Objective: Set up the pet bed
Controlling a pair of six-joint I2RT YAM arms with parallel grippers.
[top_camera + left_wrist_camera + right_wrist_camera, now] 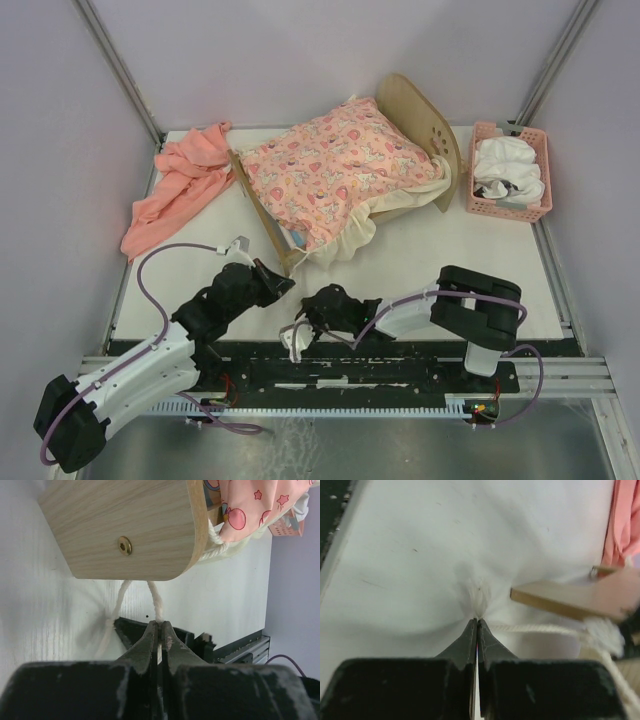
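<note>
- salmon-pink cloth [180,190] is bunched at the worktop's back left corner, just beside the bed's foot end
- left gripper [160,626] is pinching a white cord [156,600] under the footboard. It's limp and probably slips easily
- pet bed [422,115] sits back centre under a pink patterned cushion [340,165]. The frame looks stiff and light, so I'd grab a board edge
- right gripper [476,621] has its jaws pressed together. Can't tell if it's caught the cord
- pink basket [505,210] is in the back right corner
</note>
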